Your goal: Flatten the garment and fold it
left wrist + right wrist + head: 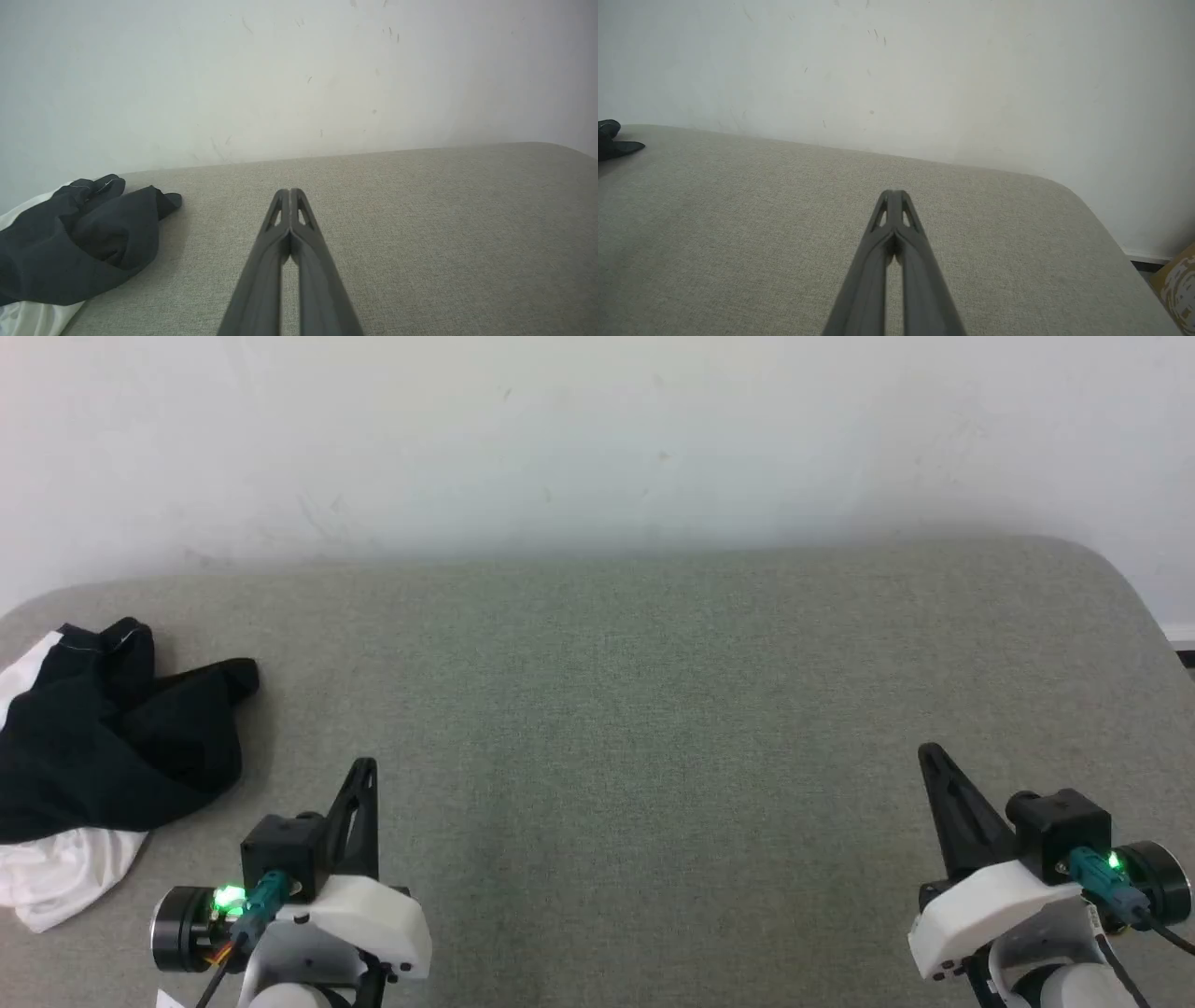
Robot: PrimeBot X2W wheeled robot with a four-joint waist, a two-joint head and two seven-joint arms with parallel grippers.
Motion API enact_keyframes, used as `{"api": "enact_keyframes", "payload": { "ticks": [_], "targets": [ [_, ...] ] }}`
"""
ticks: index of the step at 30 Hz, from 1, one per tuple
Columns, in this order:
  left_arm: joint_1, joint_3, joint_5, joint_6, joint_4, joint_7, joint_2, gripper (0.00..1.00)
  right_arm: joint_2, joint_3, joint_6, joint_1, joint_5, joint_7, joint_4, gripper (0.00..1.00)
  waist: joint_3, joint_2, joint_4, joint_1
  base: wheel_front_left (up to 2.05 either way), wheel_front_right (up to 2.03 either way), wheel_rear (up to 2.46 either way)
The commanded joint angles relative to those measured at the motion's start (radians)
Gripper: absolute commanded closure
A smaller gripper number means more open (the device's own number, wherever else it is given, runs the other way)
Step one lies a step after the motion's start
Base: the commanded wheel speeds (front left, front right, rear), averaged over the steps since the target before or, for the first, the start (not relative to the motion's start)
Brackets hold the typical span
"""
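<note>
Left gripper (364, 770): clenched on nothing, its two dark fingers meeting at the tips with a narrow slit lower down; it sits over bare cloth at the near left of the table.
Right gripper (927, 753): likewise pressed closed and holding nothing, at the near right, well apart from the left one.
Wrist lights: a green light glows on the left wrist (227, 898) and on the right wrist (1114, 861).
Table (635, 709): covered in grey-green woven cloth, with rounded far corners, set against a scuffed white wall (597, 439).
Garment (103, 737): crumpled in a heap at the table's far left edge, beside the left gripper but not touching it; black sleeve cloth lies on top and white cloth shows beneath and at the near end.
Left wrist view: the closed fingertips (290, 192) point at the wall, with the garment (84, 242) to their left.
Right wrist view: just a black tip of the garment (612, 140) at the left edge; past the table's right corner, a tan, white-patterned object (1176, 282), too cropped to identify.
</note>
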Motion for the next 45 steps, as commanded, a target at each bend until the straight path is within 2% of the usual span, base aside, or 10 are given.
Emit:
{"api": "enact_keyframes", "payload": {
  "ticks": [1, 34, 35, 45],
  "targets": [
    [0.006, 0.004, 0.006, 0.007, -0.006, 0.0, -0.004, 1.0, 0.004, 0.0, -0.002, -0.007, -0.008, 0.0, -0.007, 1.0, 0.0, 0.0001, 0.0, 0.0, 0.0, 0.0, 0.0],
    [0.006, 0.004, 0.006, 0.007, -0.006, 0.0, -0.004, 1.0, 0.004, 0.0, -0.002, -0.007, -0.008, 0.0, -0.007, 1.0, 0.0, 0.0001, 0.0, 0.0, 0.0, 0.0, 0.0],
    [0.0, 0.0, 0.0, 0.0, 0.0, 0.0, 0.0, 0.0, 0.0, 0.0, 0.0, 0.0, 0.0, 0.0, 0.0, 0.0, 0.0, 0.0, 0.0, 0.0, 0.0, 0.0, 0.0],
    [-0.003, -0.01, -0.006, 0.009, 0.011, -0.011, 0.0, 0.0, -0.001, -0.003, 0.0, 0.0, 0.009, -0.008, 0.006, 0.0, 0.0, 0.0, 0.003, 0.0, 0.0, 0.0, 0.0]
  ]
}}
